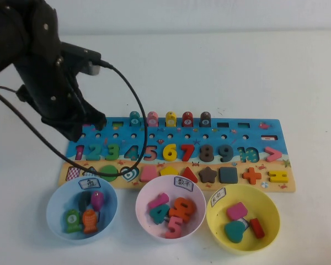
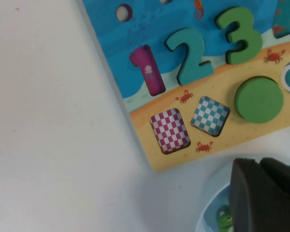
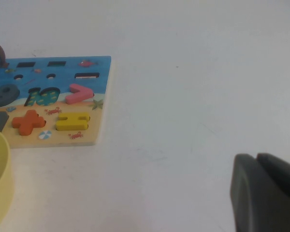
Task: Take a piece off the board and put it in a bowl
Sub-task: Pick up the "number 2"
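One teal 2 (image 1: 94,151) seated on board (image 1: 276,128), upright axis, at 6 o'clock from left end effector (image 1: 91,122), the nearer; grip shut, empty. Right end effector (image 3: 266,193) parked off-board, bench, shut, empty. Pink bowl (image 1: 145,200) nearby.

The board's (image 1: 231,144) upper left corner is covered by the left arm. The left tool (image 2: 263,195) is cut off at the frame edge, as is the right tool (image 3: 266,193); both are shut on nothing.
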Controlling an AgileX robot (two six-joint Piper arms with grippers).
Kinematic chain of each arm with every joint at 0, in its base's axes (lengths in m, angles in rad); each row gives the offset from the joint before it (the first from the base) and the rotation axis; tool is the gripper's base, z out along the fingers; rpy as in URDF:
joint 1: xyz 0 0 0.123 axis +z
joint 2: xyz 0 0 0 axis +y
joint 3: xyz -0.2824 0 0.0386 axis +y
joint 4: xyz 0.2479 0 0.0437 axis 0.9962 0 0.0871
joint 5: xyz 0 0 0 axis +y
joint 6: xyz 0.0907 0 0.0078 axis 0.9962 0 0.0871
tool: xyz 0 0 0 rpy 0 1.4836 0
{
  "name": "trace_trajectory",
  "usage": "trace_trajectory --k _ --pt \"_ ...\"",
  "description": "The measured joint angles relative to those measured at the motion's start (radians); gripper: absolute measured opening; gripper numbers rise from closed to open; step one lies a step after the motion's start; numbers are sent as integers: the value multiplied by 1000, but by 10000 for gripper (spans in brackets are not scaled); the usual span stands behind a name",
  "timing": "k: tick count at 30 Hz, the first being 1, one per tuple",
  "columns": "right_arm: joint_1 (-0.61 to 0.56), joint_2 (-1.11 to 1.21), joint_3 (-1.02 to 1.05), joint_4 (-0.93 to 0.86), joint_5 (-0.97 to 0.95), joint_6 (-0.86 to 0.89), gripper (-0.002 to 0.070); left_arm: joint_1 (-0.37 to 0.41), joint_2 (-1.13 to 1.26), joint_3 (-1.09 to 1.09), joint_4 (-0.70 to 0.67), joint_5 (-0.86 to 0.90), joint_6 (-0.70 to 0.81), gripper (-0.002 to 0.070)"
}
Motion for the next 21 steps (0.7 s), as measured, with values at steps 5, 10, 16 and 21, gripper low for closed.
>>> trace_trajectory --k 5,10,16,21 --pt "0 0 0 0 0 0 -17 0 101 -4 -25 -31 -32 -3" --pt "0 0 0 0 0 0 -17 0 129 -4 -38 -105 -38 -3" --pt "0 0 0 0 0 0 -17 34 152 -4 -49 -141 -51 44" --pt "0 0 0 0 0 0 -17 56 186 -4 -43 -171 -87 221"
